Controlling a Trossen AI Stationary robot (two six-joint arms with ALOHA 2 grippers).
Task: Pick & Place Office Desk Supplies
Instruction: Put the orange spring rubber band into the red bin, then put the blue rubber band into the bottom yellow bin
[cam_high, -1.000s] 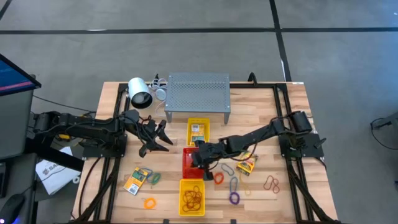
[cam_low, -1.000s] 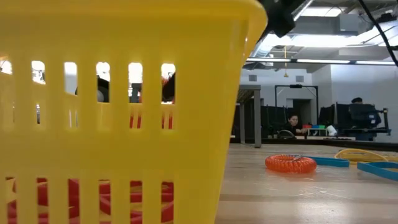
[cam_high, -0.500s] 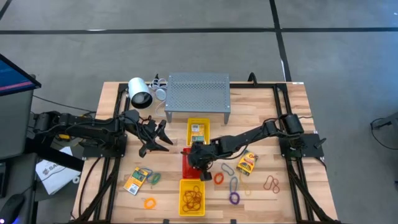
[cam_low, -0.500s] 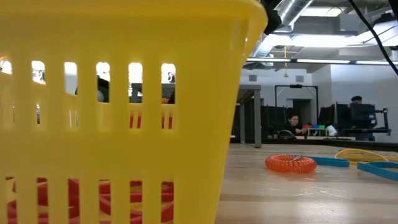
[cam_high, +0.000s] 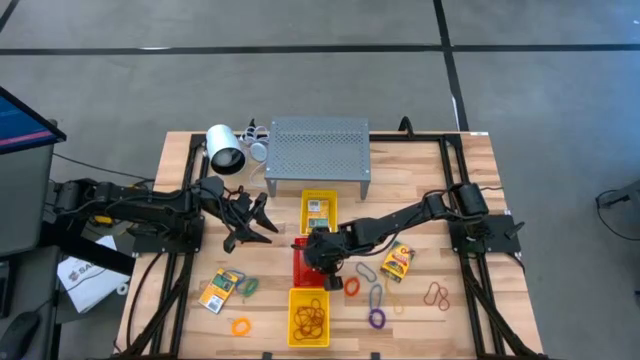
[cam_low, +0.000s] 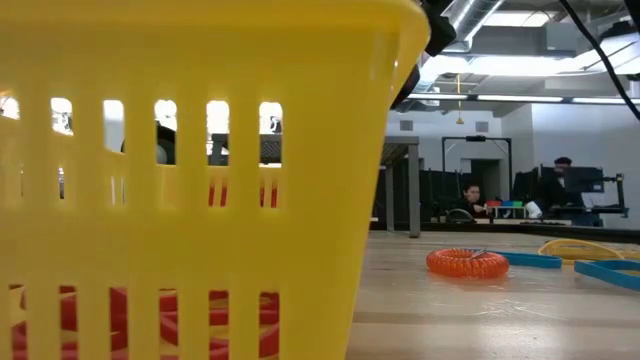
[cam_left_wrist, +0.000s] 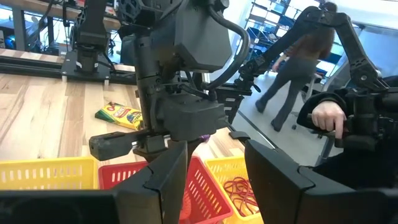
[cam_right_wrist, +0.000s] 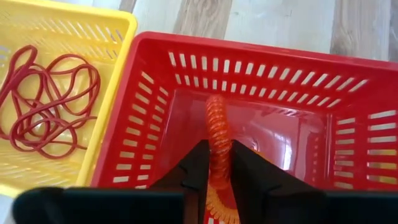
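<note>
Dropping an orange coiled ring into the red tray, right gripper jaws opening to release it. Left gripper jaws apart, idle.

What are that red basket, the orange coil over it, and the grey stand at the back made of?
The red basket looks like glossy moulded plastic: slotted walls, shiny floor. The orange coil, between the right gripper's fingers, seems springy translucent plastic, ribbed like a spiral; rubber is possible. The grey stand appears to be perforated sheet metal with a matt finish, judging by its even dot pattern.
</note>
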